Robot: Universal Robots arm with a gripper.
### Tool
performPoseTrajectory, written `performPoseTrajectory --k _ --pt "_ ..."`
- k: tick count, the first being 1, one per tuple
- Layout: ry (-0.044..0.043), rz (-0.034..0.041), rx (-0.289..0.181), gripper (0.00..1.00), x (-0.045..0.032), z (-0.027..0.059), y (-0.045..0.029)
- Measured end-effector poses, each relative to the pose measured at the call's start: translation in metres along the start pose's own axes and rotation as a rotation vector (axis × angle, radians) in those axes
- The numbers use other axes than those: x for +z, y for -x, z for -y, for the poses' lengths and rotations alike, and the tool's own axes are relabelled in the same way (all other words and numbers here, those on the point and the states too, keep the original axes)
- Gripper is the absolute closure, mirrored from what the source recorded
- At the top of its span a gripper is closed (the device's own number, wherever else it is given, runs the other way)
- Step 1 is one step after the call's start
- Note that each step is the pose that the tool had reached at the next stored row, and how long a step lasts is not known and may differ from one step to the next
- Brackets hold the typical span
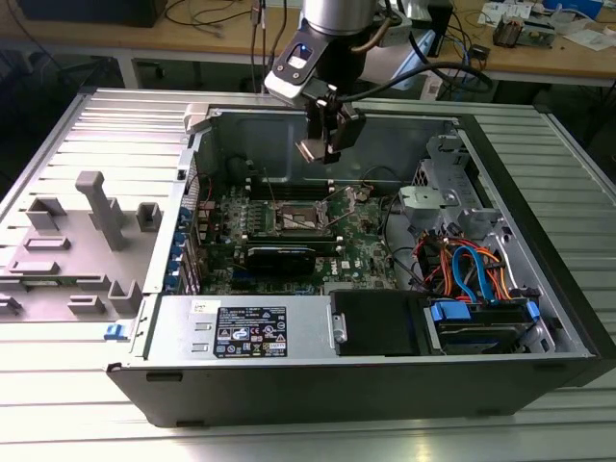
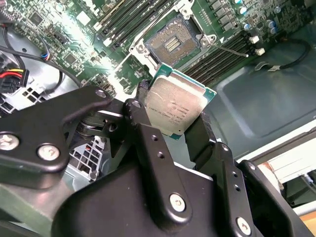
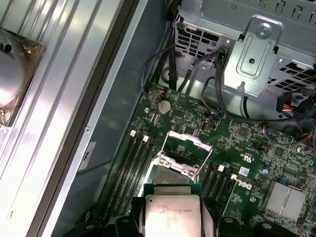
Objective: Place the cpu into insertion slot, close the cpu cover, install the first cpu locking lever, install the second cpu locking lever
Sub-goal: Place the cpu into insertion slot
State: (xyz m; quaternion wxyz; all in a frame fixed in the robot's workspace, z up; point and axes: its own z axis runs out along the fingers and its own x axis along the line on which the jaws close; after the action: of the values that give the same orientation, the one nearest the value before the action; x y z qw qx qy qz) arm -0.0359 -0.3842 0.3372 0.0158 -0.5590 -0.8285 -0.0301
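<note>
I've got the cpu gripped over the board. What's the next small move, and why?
Probably a slow descent toward the insertion slot, lining the chip up with it on the way. The gripper is shut on the cpu, which hangs well above the motherboard in the exterior view. The slot looks bare, with the cpu cover swung up.

Dull silver cpu [image 2: 175,106] edged in green, black fingers [image 2: 153,148], green motherboard [image 3: 237,143] with black RAM slots [image 3: 131,165], blue and orange cables [image 1: 472,265], silver-grey ribbed table [image 1: 106,135], black case [image 1: 337,390], pale grey fixtures [image 1: 101,207]
</note>
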Motion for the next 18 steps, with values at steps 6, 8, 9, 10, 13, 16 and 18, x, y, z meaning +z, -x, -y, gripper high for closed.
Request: performPoseTrajectory --k 6,8,9,10,13,16,18 --pt "0.0001 -0.0002 0.0 0.46 0.0001 0.0 0.0" --pt "0.0002 -0.0002 0.001 0.46 0.0001 0.0 0.0" --pt "0.0003 -0.0001 0.002 0.46 0.0001 0.0 0.0" --pt "0.0005 0.0 0.006 0.46 0.0001 0.0 0.0" --pt "0.0021 0.0007 0.04 0.46 0.0009 -0.0002 0.0001" --pt "0.0041 0.002 0.081 0.46 0.002 -0.0001 0.0002" --pt "0.0076 0.004 0.152 0.46 0.004 0.0 0.0003"
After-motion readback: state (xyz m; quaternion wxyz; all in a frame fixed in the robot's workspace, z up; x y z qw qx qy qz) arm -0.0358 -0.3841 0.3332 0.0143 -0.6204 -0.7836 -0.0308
